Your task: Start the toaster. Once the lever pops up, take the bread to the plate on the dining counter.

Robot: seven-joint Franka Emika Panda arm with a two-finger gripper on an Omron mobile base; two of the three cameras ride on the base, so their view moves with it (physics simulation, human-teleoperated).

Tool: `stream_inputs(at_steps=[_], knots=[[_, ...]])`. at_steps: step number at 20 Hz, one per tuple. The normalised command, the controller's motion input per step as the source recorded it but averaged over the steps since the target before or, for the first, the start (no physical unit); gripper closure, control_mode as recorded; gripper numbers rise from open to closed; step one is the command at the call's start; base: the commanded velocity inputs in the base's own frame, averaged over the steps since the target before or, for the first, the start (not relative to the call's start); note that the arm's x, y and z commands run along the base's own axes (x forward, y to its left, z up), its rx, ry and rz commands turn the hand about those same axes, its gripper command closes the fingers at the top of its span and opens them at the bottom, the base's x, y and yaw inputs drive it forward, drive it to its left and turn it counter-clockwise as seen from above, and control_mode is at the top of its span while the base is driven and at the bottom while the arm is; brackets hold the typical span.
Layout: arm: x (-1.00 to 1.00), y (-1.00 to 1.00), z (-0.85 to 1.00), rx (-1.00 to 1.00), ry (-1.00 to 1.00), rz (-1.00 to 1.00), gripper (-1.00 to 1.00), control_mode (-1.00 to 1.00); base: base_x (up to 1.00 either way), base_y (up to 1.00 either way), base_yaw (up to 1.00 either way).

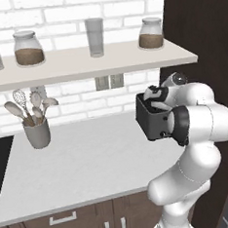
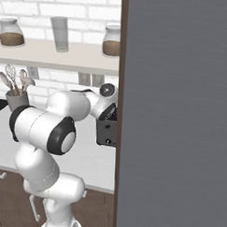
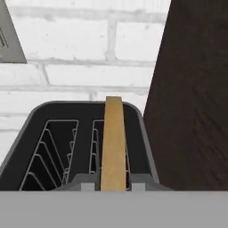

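My gripper [image 3: 113,187] sits over the toaster [image 1: 153,120] on the countertop [image 1: 86,162]; the bread [image 3: 112,142] stands in its right slot, utensil holder [image 1: 37,132] far left.

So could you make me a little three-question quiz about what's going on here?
1. True or false: the bread stands on edge in a slot of the toaster.
2. What holds the utensils on the counter: A) a grey cup, B) a jar, C) a bowl?
3. Fill in: the gripper has a fingertip on each side of the ____.

Key: 1 true; 2 A; 3 bread.
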Motion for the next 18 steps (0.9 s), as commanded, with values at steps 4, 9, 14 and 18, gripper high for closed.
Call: stream_inputs(at_steps=[4, 9, 14, 18], knots=[[0.0, -0.1, 0.3, 0.12, -0.2, 0.0, 1.0, -1.0, 0.0, 0.0, 0.0], [0.0, -0.07, 0.46, 0.09, -0.18, 0.0, 1.0, -1.0, 0.0, 0.0, 0.0], [0.0, -0.13, 0.68, 0.05, -0.13, 0.0, 1.0, -1.0, 0.0, 0.0, 0.0], [-0.21, -0.09, 0.93, 0.0, -0.07, 0.0, 1.0, -1.0, 0.0, 0.0, 0.0]])
